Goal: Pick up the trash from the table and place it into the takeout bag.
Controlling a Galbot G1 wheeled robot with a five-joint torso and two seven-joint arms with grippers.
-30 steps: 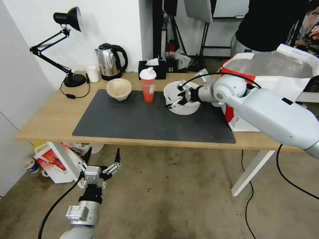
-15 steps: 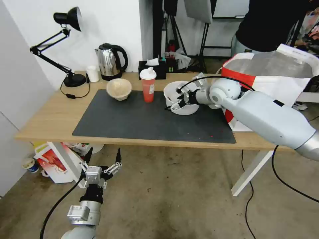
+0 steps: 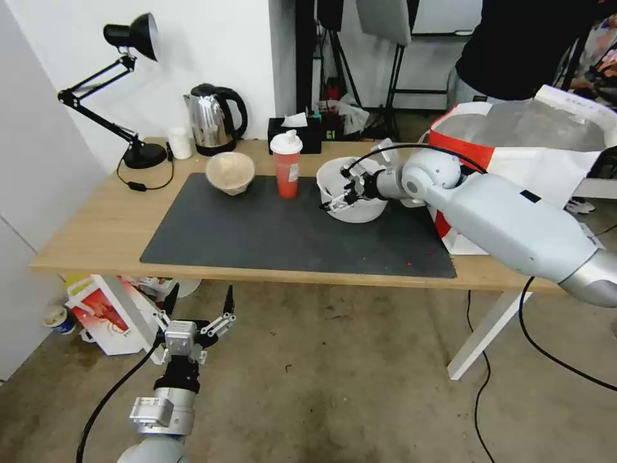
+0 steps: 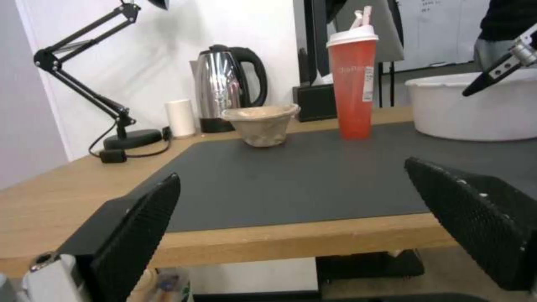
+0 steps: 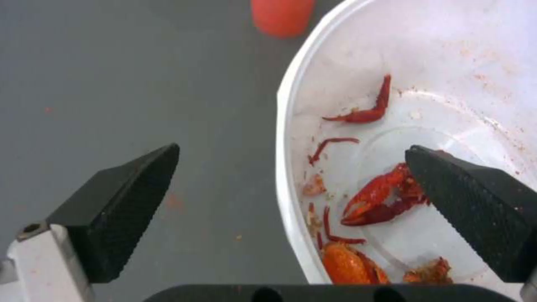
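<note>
We're at item 1 of 3, none bagged yet: right gripper (image 3: 335,198) spread wide astride the white bowl (image 3: 350,190) rim just beside the takeout bag (image 3: 514,154), cup (image 3: 286,164) & pulp bowl (image 3: 230,172) beyond it on the table (image 3: 96,225), left gripper (image 3: 196,307) parked low w/ jaws apart

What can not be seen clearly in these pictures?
- Inside of the takeout bag: head view, its contents lie out of sight.
- White bowl: head view, right gripper and its arm cover part of the rim.
- Label on the red cup: left wrist view, print too small.
</note>
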